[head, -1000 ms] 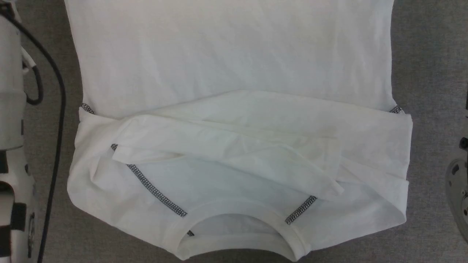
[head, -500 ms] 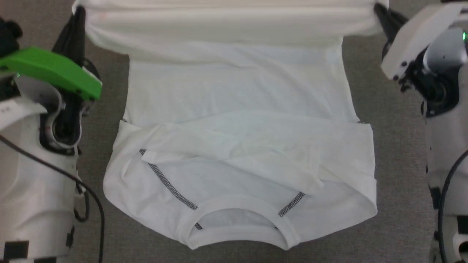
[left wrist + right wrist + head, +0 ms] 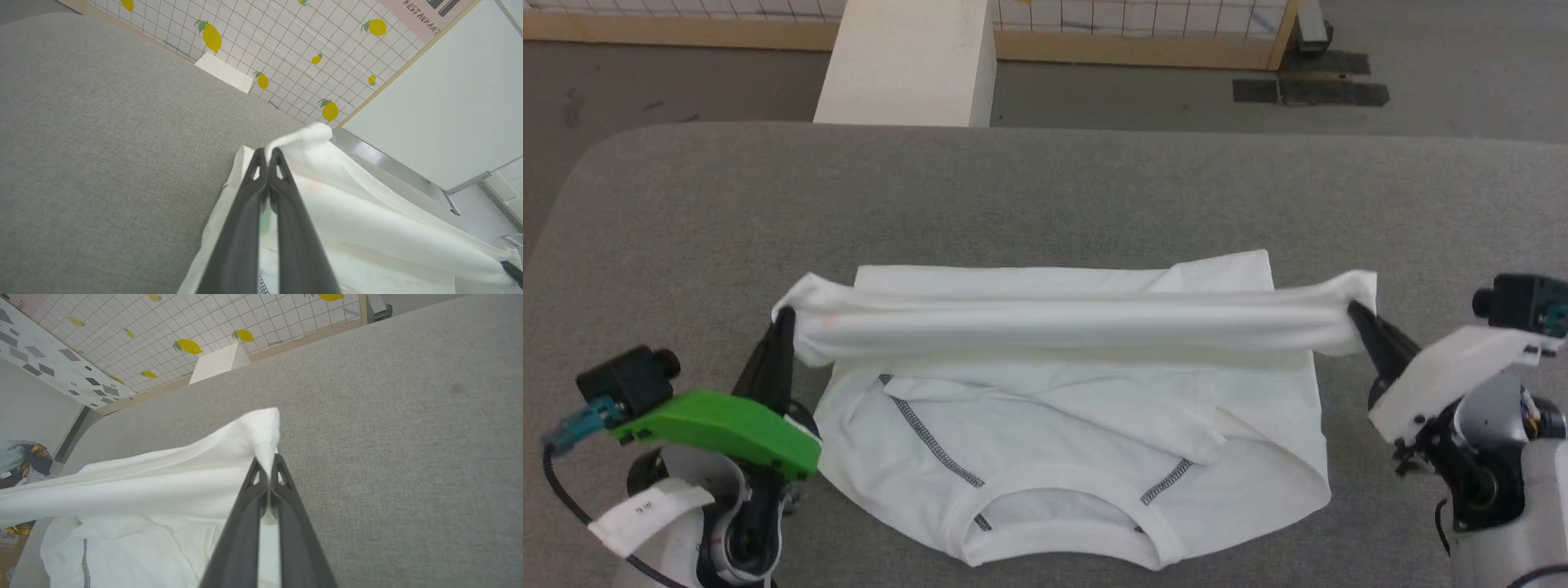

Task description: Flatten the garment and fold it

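White T-shirt (image 3: 1062,441) on grey table (image 3: 1045,196), collar nearest. Dark zigzag seams run diagonally out from collar. Sleeves lie folded inward across chest, wrinkled. Far hem end is off the surface, stretched taut as a horizontal band above the body.

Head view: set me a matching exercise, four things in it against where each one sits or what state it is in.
Things:
1. left gripper
2. right gripper
3. neckline of the garment
4. white box

Places or states:
A. beyond the far edge of the table
B. shut on the lifted fold's end at the view's right
C. lying flat on the table, nearest the robot
D. shut on the lifted fold's end at the view's left

Pairs: 1-D, 2-B, 3-C, 4-A
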Tool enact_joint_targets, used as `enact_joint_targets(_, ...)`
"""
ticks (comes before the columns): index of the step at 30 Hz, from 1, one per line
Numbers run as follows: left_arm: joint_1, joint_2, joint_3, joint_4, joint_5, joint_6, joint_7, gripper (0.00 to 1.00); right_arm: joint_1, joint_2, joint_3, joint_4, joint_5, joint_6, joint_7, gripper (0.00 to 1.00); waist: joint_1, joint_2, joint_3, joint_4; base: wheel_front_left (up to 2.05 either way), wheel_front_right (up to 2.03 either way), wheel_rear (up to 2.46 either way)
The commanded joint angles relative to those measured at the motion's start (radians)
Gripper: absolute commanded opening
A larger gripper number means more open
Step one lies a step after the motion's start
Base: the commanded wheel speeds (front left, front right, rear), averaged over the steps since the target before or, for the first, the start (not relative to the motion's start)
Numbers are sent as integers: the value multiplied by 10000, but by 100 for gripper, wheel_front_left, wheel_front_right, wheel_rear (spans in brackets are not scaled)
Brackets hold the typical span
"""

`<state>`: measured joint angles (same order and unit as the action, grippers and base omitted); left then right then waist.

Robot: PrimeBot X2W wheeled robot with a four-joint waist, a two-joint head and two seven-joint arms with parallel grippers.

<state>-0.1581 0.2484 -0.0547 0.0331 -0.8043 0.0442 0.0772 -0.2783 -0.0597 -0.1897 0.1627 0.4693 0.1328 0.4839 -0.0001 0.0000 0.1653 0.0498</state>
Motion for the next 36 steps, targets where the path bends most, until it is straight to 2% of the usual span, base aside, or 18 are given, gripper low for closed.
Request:
enact_joint_targets(1, 329, 52, 25, 6, 4, 130, -91, 0, 402, -19, -147, -135, 114, -21, 7, 0, 1, 0, -522, 126, 0, 0, 0)
enact_joint_targets(7, 1352, -125, -42, 274, 9, 366, -162, 0, 1801, 82, -183, -436, 298, -21, 179, 0, 1, 0, -759, 44, 0, 0, 0)
enact_joint_targets(15, 2117, -111, -416, 867, 352, 1101, 427, 0, 2808, 92, 341, -276, -201, -21, 289, 0, 1, 0, -830, -13, 0, 0, 0)
enact_joint_targets(20, 2219, 75, -681, 1366, 661, 1644, 1051, 0, 3237, 93, 738, -149, -682, -21, 896, 0, 1, 0, -866, 17, 0, 0, 0)
enact_joint_targets(21, 2236, 28, -698, 1444, 540, 1788, 1338, 9, 3373, 94, 668, -296, -725, -21, 1241, 0, 1, 0, -864, -2, 0, 0, 0)
enact_joint_targets(22, 2243, 17, -699, 1455, 499, 1833, 1430, 69, 3394, 94, 606, -358, -762, -21, 1303, 24, 1, 0, -866, -10, 0, 0, 0)
enact_joint_targets(23, 2256, 3, -697, 1450, 441, 1880, 1544, 100, 3418, 94, 536, -456, -822, -21, 1366, 100, 1, 0, -881, -19, 0, 0, 0)
enact_joint_targets(28, 2456, 116, -507, 1114, 153, 2195, 2102, 100, 3554, 94, 133, -1160, -806, -21, 1537, 100, 1, 0, -994, -45, 0, 0, 0)
enact_joint_targets(31, 2643, 438, -163, 457, 278, 2595, 2092, 100, 3645, 94, -189, -1900, -458, -21, 1695, 100, 1, 0, -1093, -65, 0, 0, 0)
enact_joint_targets(33, 2665, 677, 173, -183, 501, 2787, 1702, 100, 3600, 94, -488, -2580, -335, -21, 1759, 100, 1, 0, -1125, -69, 0, 0, 0)
enact_joint_targets(36, 2436, 1044, 398, -885, 1106, 2621, 674, 100, 3340, 94, -758, -3267, -423, -21, 2004, 100, 1, 0, -1142, -85, 0, 0, 0)
